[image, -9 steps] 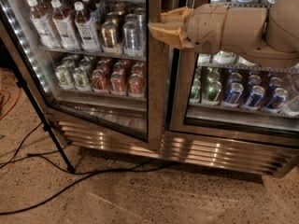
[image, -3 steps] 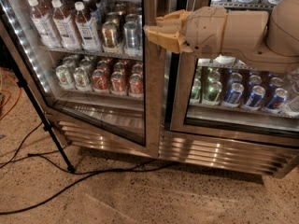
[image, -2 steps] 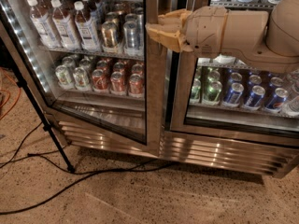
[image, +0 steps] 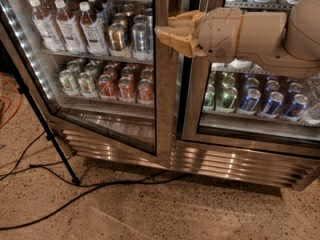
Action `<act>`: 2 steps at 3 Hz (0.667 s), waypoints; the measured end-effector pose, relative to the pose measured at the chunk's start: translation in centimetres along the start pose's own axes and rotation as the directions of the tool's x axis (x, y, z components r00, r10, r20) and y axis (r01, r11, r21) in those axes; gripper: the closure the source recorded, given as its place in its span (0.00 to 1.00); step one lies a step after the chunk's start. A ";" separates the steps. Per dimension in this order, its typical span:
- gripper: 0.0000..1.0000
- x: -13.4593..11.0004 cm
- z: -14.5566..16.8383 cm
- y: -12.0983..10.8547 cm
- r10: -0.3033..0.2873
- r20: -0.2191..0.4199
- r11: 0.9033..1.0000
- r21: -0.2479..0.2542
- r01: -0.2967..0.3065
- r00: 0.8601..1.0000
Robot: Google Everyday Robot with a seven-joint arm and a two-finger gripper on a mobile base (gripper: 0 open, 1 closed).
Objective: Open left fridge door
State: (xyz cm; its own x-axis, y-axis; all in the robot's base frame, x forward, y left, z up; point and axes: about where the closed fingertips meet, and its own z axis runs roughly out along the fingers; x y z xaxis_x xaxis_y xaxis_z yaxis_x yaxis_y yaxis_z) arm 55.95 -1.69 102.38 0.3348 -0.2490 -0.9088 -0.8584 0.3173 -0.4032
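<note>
The fridge [image: 240, 165] spans the upper frame. The left fridge door [image: 163, 109], long axis vertical, stands ajar at upper left, its free edge swung toward the camera. At upper center, the 1 gripper [image: 170, 33] points left at that edge; its grip cannot be told.

"What's cut off?"
"The fridge [image: 240, 165] runs out past twelve and three o'clock; the left fridge door [image: 164, 115] loses its top edge."
"And the gripper?"
"The gripper [image: 161, 33], at twelve o'clock, hides a patch of that door's frame. Labels on the cans [image: 126, 87] are too small to read."
</note>
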 end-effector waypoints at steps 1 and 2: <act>0.11 0.0 0.0 0.0 0.000 0.000 1.000 0.000 0.000 1.000; 0.00 0.0 0.0 0.0 0.000 0.000 1.000 0.000 0.000 1.000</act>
State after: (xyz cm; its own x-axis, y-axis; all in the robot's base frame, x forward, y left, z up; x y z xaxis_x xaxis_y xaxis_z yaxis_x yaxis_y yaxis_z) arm 55.95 -1.68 102.34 0.3348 -0.2490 -0.9088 -0.8584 0.3173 -0.4032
